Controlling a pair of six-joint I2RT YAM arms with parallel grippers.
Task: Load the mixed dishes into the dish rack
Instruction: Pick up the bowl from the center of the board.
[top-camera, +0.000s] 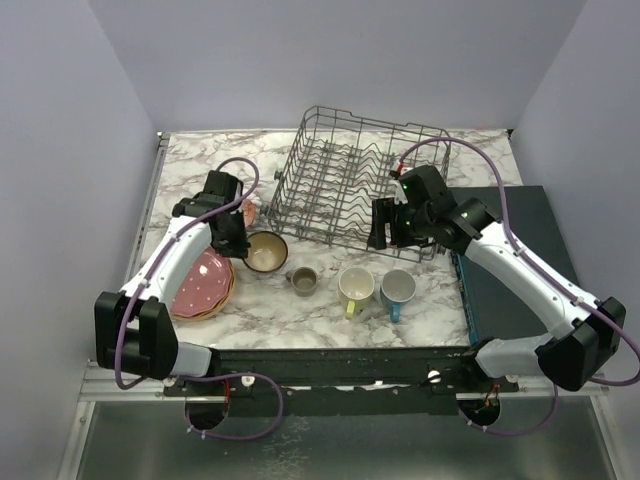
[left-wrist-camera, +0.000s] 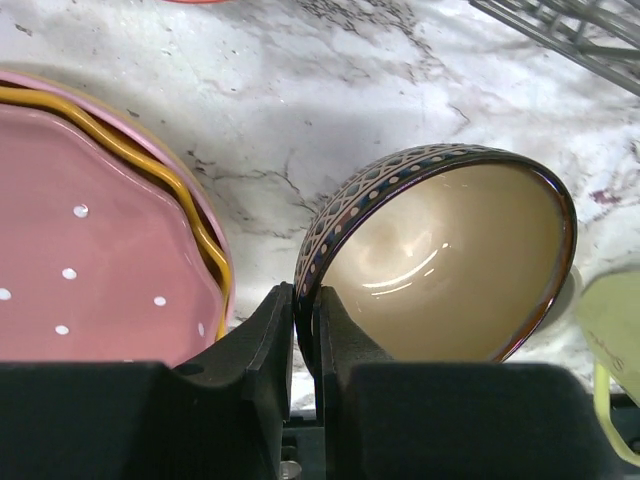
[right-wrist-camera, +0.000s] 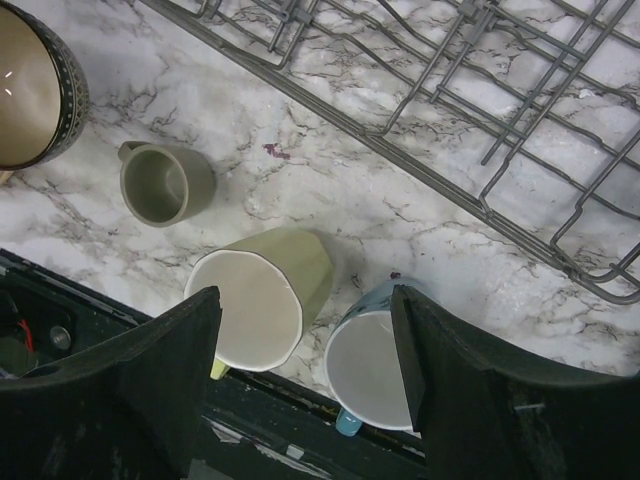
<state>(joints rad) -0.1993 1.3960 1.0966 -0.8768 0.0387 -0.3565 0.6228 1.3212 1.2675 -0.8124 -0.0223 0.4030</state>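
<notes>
My left gripper is shut on the near rim of the blue-white patterned bowl, which has a cream inside. Left of the bowl, the pink plate lies on the scalloped orange-yellow plate. The salmon-orange plate peeks out behind the left gripper. My right gripper is open and empty above the pale yellow mug and the blue mug. The grey-beige mug stands to their left. The dish rack holds no dishes. No dark brown bowl is in view.
A dark flat rectangular box lies at the right, under the right arm. The marble table's front edge runs just below the mugs. Grey walls enclose the table on three sides.
</notes>
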